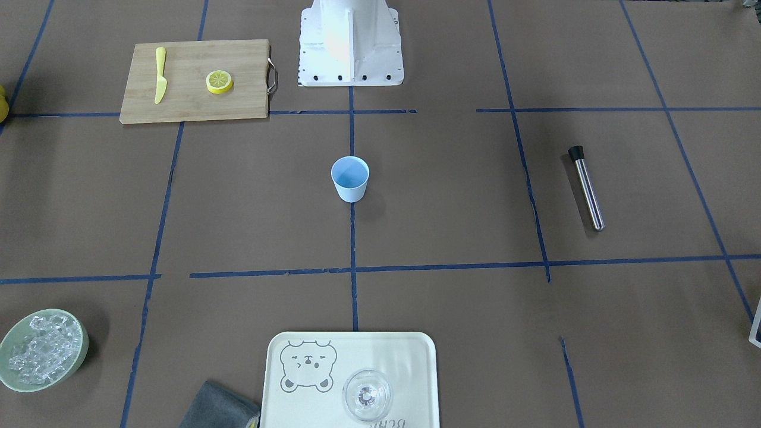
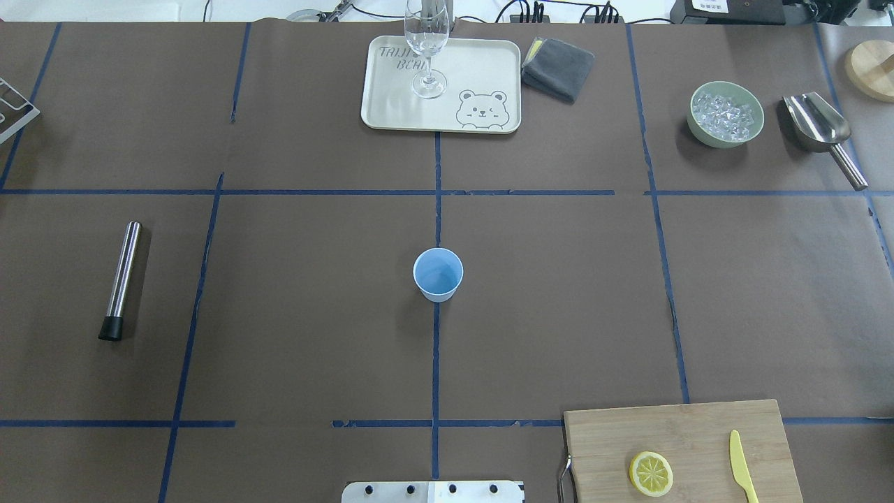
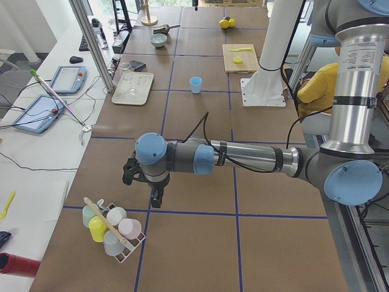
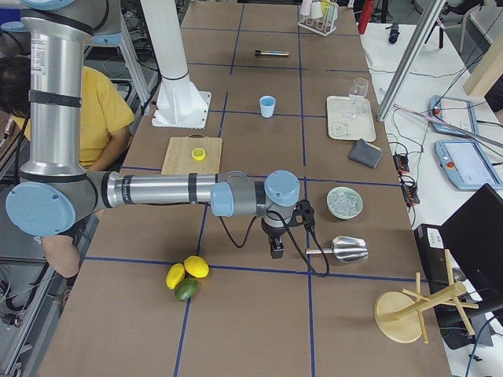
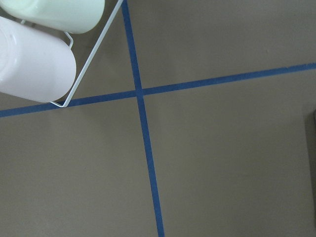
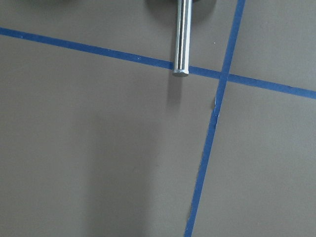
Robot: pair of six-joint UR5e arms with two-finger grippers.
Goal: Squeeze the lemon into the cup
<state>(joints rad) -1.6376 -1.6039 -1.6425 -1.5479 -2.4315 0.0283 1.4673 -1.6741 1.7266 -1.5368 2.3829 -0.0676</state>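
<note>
The lemon (image 1: pixel 219 81) is seen lying flat on the wooden cutting board (image 1: pixel 190 101) in the upper left of the front-facing view, with the yellow knife (image 1: pixel 160 75) set apart from it further left on the same board. The cup (image 1: pixel 350 178) is found upright at the centre of that frame, on a blue tape line and well apart from the board. A metal rod with a black cap (image 1: pixel 586 188) is laid at the right. A tray (image 1: pixel 410 368) carrying a clear glass (image 1: pixel 367 395) is placed at the bottom centre, and a green bowl of ice (image 1: pixel 85 345) sits at the lower left. The left gripper (image 3: pixel 157 199) is shown only in the left side view, at the lower left of the frame. It is pointed down over the table near a wire rack of cups (image 3: pixel 112 228), and how far its fingers are spread cannot be told. The right gripper (image 4: pixel 277 250) is shown mainly in the right side view, near the frame's centre, pointed down just beside a metal scoop (image 4: pixel 346 249). The spread of its fingers cannot be told either. In the right wrist view the scoop's handle is seen at the top centre, its end over a tape line.
</note>
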